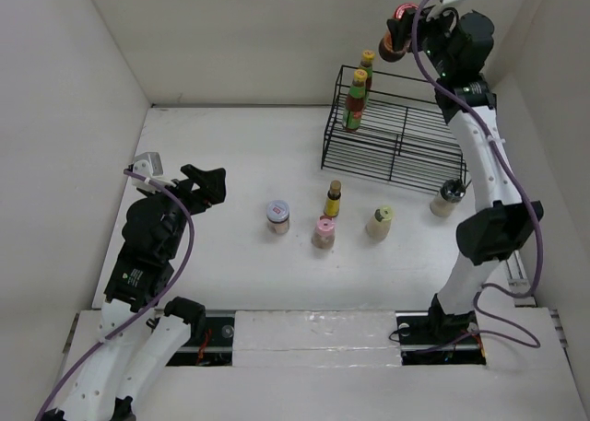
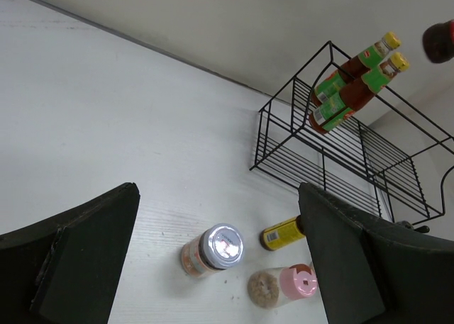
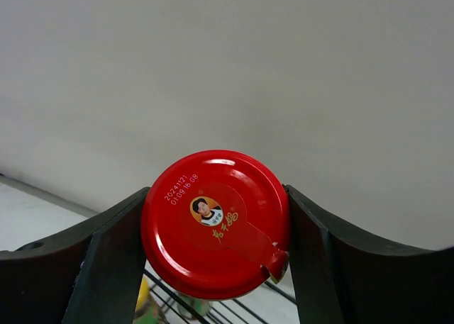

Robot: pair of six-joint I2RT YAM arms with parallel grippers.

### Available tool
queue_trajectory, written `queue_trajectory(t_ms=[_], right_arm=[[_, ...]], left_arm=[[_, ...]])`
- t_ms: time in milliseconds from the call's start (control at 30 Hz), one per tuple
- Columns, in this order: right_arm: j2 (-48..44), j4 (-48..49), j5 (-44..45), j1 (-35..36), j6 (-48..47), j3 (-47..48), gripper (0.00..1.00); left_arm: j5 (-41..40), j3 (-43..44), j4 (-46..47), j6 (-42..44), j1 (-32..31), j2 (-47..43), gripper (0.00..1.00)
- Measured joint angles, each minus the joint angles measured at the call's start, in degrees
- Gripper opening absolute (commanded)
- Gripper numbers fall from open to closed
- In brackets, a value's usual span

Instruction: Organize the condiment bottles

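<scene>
Right wrist view: right pincer (image 3: 217,228) clamped on the red-lidded jar (image 3: 213,218), black wire rack (image 1: 396,137) right below it.

Top view: high up and behind me, angled down and forward, far and wide. It takes in the whole counter (image 1: 230,163), with the rack (image 1: 396,140) at upper right.

Left wrist view: looks out between my left fingers (image 2: 78,260), which are dark in both lower corners. It is tilted, aimed across the counter at the rack in its upper right, at middling range. It shares the rack, yellow-capped bottles (image 2: 355,83) and silver-lidded jar (image 2: 216,247) with the top view.

Right wrist view: very near, facing a plain wall (image 3: 227,69). The red-lidded jar (image 3: 216,221) between my right fingers (image 3: 106,267) fills lower centre. That jar also shows at the left wrist view's upper right edge.
</scene>
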Motion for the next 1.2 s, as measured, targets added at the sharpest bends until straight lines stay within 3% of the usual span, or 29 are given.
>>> queue_trajectory(t_ms=[233, 533, 1200], right_arm=[[7.78, -4.81, 0.33, -2.12, -0.17, 2.75, 0.35], [8.79, -5.57, 0.15, -3.17, -0.13, 2.05, 0.35], [8.72, -3.72, 0.02, -4.24, 0.28, -11.04, 0.38]], left_arm=[[0.00, 0.00, 0.00, 0.00, 0.00, 0.07, 0.90], [0.00, 0.00, 0.02, 0.00, 0.00, 0.52, 0.90], [0.09, 0.00, 0.02, 0.00, 0.00, 0.48, 0.90]])
